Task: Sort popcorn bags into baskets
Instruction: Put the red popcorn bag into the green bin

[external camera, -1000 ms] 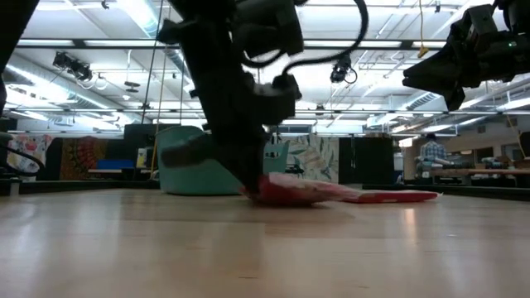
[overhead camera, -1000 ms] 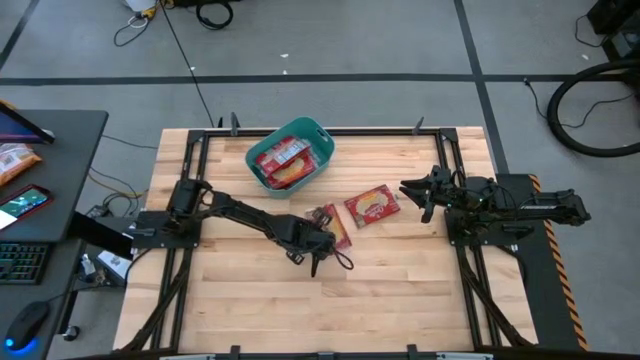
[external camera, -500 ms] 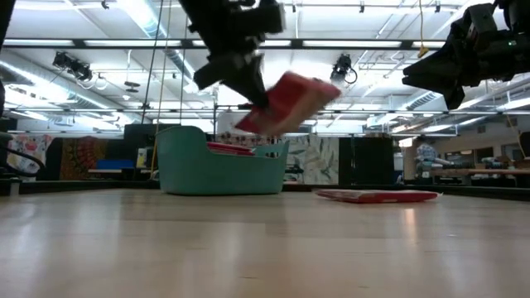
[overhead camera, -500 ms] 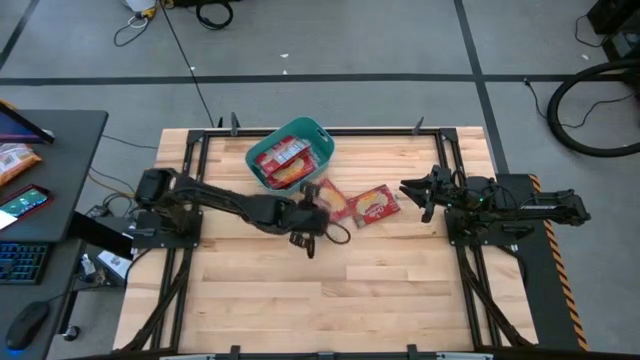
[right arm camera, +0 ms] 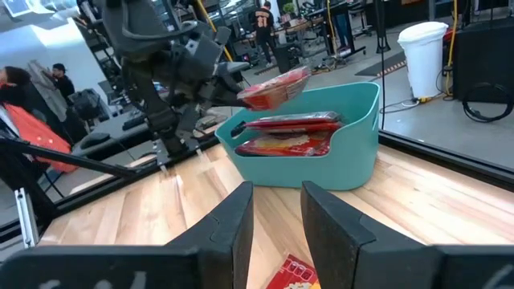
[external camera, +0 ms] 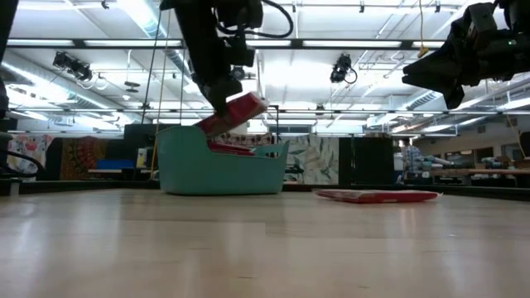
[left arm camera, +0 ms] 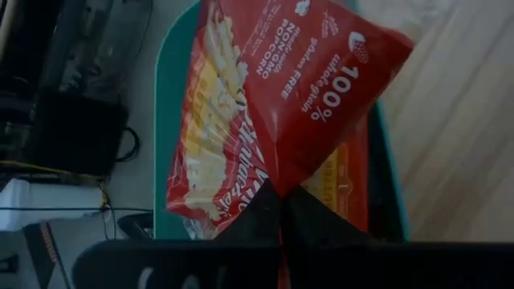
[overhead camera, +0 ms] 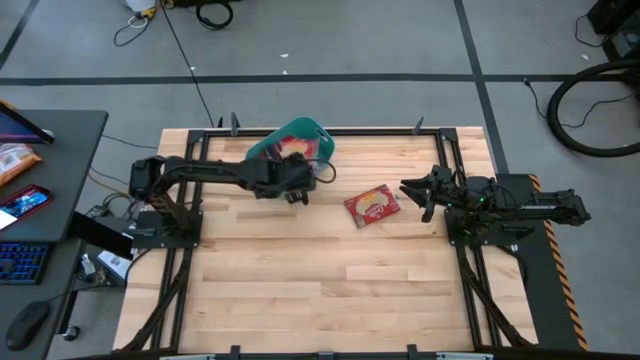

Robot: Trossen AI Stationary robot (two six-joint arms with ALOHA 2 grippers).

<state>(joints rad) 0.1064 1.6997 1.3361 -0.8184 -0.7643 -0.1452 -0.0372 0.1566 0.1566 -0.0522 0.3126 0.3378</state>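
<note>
My left gripper (overhead camera: 299, 168) hangs over the near rim of the teal basket (overhead camera: 305, 129), shut on a red popcorn bag (left arm camera: 273, 112). In the low view that bag (external camera: 237, 112) sits tilted just above the basket (external camera: 219, 172). More red bags (right arm camera: 291, 133) lie stacked inside the basket. Another red bag (overhead camera: 372, 205) lies flat on the table between the basket and my right gripper (overhead camera: 408, 190). My right gripper (right arm camera: 275, 194) is open and raised off the table at its right side. My left gripper pinches the popcorn bag between its two fingers at one edge (left arm camera: 279, 186). The fingers (external camera: 217, 89) come down at it from above on a slant. The bag is lifted clear and juts out tilted past the fingertips, over the basket.
A dark metal frame (overhead camera: 200, 150) runs along the table's edges. A black cable (overhead camera: 325, 172) loops off the left wrist. Bare wood (overhead camera: 330, 290) fills the near half of the table. People and furniture show in the room beyond.
My left gripper has lifted the bag off the table's middle, beside the other bag, and carried it up and toward the far-left, over the basket. The bag went from lying on the wood to hanging clear and tilted. The other bag stayed put.
</note>
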